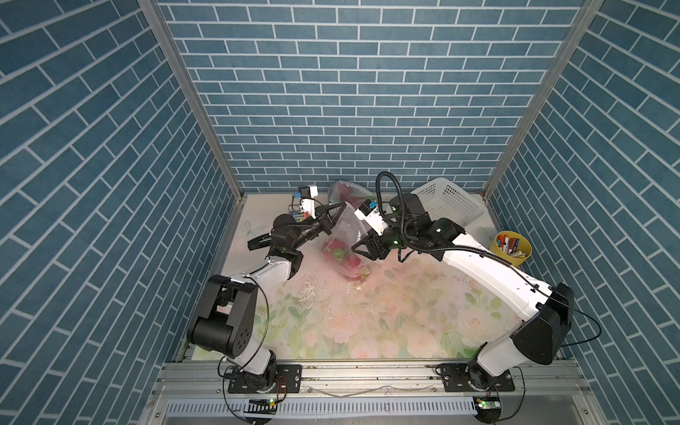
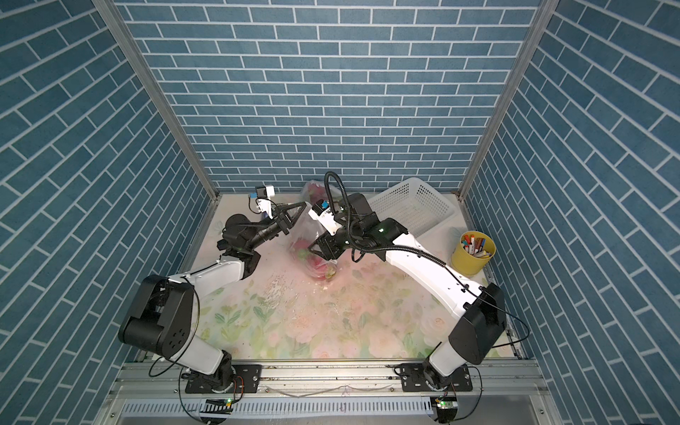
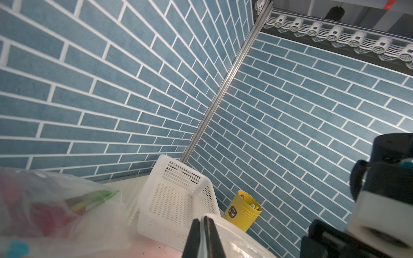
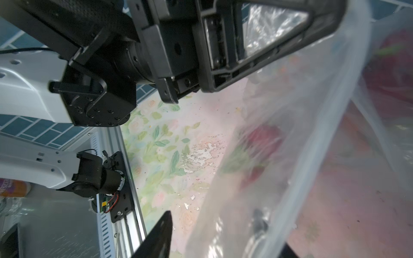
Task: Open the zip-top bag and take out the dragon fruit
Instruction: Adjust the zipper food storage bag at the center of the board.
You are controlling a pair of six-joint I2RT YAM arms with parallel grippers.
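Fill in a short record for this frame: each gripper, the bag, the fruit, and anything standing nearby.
left gripper: shut on the zip-top bag at its upper edge, holding it up
right gripper: open, bag film between its jaws
dragon fruit: inside the bag, low end resting on the table
bag seal: cannot tell
other: second bag by the back wall, white basket, yellow cup

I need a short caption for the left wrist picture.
Left hand shut on clear bag, white basket and yellow cup beyond.

the dragon fruit (image 1: pixel 337 253) shows red through the zip-top bag (image 1: pixel 349 229) in the top pictures.
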